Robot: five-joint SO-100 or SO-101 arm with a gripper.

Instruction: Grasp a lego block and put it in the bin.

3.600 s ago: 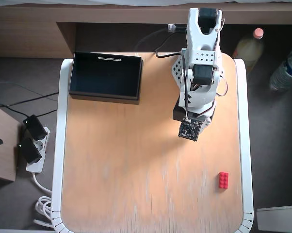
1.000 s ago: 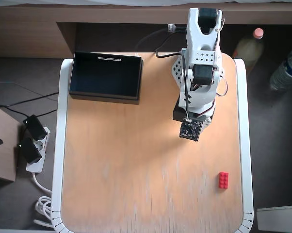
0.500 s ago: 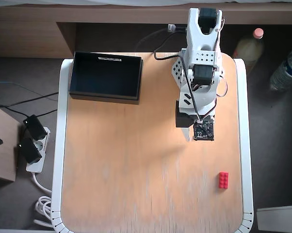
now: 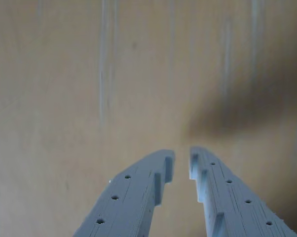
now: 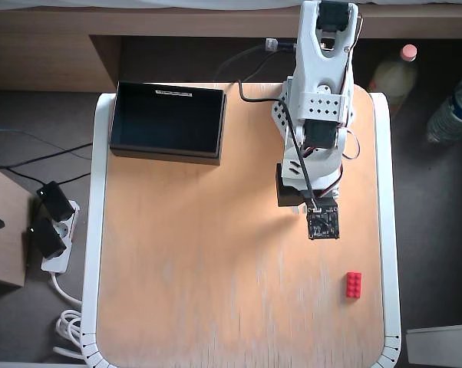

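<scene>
Near the right edge of the tabletop [image 5: 216, 253] in the overhead view lies the red lego block [image 5: 354, 284], well apart from the empty tool [image 4: 182, 157], whose fingers stand slightly apart; light, stiff and smooth, it probably grips best across its long sides.

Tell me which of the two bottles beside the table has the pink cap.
The yellowish bottle, the one nearer the table edge in the overhead view. The clear bottle, farther right, shows no pink cap.
</scene>
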